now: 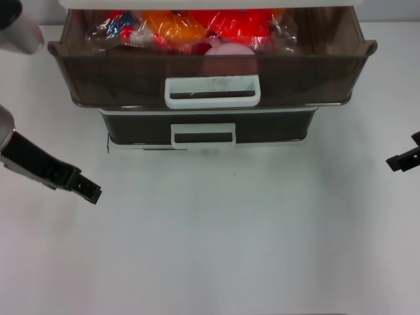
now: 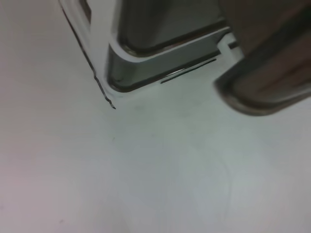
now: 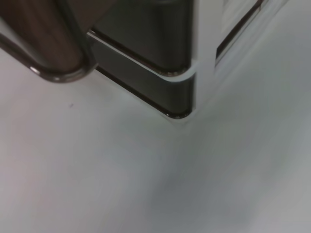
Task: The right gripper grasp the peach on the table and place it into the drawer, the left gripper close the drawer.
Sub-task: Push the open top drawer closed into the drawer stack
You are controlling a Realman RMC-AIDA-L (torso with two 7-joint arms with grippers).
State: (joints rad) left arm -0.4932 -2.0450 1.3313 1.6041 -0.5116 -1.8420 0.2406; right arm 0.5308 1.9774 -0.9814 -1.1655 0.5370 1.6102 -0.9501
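From the head camera I am looking at the drawer standing pulled out, its white loop handle facing me, and the peach is lying inside it near the front wall, just behind that handle, among red and orange wrapped packets (they are filling most of the back of the drawer). Below it the lowest drawer is sitting pushed in. The left gripper is hanging over the table at my left, well apart from the drawer, its fingers parted and holding nothing. The right gripper is peeking in at the right edge; whether its fingers are parted I cannot tell. The left wrist camera is showing me a corner of the cabinet's base and the open drawer's corner overhanging bare table. The right wrist camera is giving the opposite cabinet corner and the drawer's rounded corner.
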